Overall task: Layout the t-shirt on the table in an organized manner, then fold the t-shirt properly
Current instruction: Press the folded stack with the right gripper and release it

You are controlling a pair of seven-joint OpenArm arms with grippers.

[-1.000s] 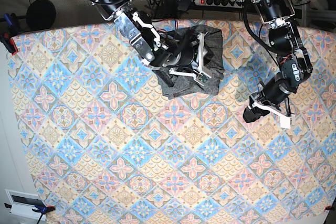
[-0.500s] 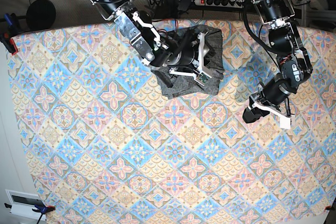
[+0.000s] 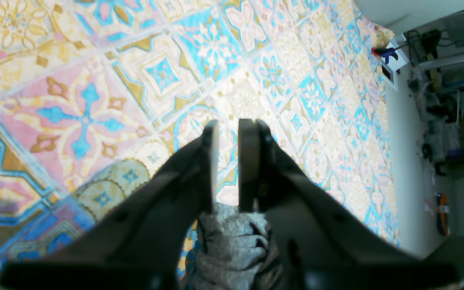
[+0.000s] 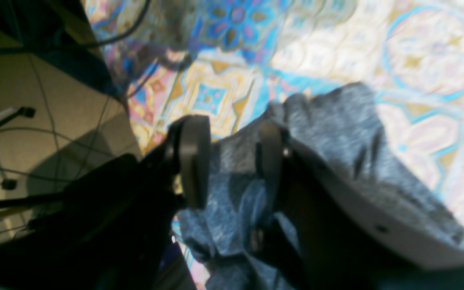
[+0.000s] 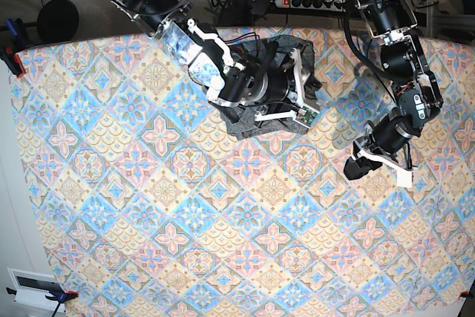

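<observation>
Since a second ago the right gripper (image 5: 303,83) has swung over toward the shirt's far-right corner, and its fingers have spread apart. Now its jaws stand open with grey cloth between them, not pinched as far as I can see. That t-shirt (image 5: 256,120) sits bunched in a compact heap near the table's (image 5: 185,220) far edge, about mid-width. Meanwhile the left gripper (image 3: 228,125) hovers well off to the side, jaws nearly closed, just a slim gap, nothing clamped at the tips.
</observation>
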